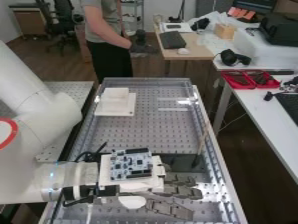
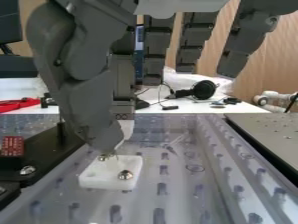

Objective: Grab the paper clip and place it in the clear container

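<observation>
High view: from where I'm standing, the hand (image 1: 176,192) is down at the bench's (image 1: 136,129) near end, three fingers reaching right, the index finger bent down to the thumb, with nothing I can be sure it holds. By the thumb's tip, just over a white block (image 2: 110,181) with screws, there's a faint sliver (image 2: 118,148) that may be the paper clip, though I can't tell for certain. I'd guess it's at the pickup, so next it needs a careful lift towards the clear container.
</observation>
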`<control>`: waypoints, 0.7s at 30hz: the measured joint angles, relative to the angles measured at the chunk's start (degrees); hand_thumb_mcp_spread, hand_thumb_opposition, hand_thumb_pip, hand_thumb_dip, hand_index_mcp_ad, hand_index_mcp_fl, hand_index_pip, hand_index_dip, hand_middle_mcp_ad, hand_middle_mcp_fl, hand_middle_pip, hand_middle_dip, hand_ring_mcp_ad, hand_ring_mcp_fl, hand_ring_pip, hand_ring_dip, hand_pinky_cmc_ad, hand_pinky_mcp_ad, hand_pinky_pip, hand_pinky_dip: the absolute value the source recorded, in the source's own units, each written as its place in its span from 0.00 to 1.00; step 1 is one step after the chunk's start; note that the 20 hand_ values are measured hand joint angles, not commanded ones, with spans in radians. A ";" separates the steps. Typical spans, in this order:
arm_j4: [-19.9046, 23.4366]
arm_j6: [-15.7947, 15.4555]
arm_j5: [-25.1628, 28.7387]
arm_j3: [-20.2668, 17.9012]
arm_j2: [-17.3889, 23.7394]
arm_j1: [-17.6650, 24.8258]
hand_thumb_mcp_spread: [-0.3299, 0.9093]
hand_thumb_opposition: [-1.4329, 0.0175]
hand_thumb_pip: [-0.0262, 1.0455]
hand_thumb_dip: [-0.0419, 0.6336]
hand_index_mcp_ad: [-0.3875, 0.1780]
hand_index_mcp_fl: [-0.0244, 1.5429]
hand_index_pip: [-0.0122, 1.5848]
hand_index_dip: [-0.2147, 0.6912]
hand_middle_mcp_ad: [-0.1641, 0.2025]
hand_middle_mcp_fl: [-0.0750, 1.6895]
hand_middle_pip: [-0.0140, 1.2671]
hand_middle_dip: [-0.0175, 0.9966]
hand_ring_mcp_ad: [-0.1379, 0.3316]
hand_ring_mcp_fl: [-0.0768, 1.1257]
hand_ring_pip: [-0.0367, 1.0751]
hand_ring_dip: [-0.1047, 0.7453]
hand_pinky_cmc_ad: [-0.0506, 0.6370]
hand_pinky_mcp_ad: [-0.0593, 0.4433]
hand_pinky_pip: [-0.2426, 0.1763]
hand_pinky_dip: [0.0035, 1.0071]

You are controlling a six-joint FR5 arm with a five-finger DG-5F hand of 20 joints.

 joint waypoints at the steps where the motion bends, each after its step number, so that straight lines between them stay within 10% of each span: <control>1: -0.02 0.03 0.00 -0.04 0.01 0.02 0.65 0.36 0.60 0.48 0.43 0.33 0.82 0.27 0.38 0.20 0.10 0.20 0.43 0.16 0.12 0.23 0.48 0.64 0.78 0.19; 21: 0.62 1.14 0.29 -0.78 0.39 0.29 0.65 0.35 0.58 0.49 0.44 0.39 0.88 0.26 0.38 0.19 0.11 0.20 0.43 0.16 0.12 0.25 0.48 0.64 0.78 0.19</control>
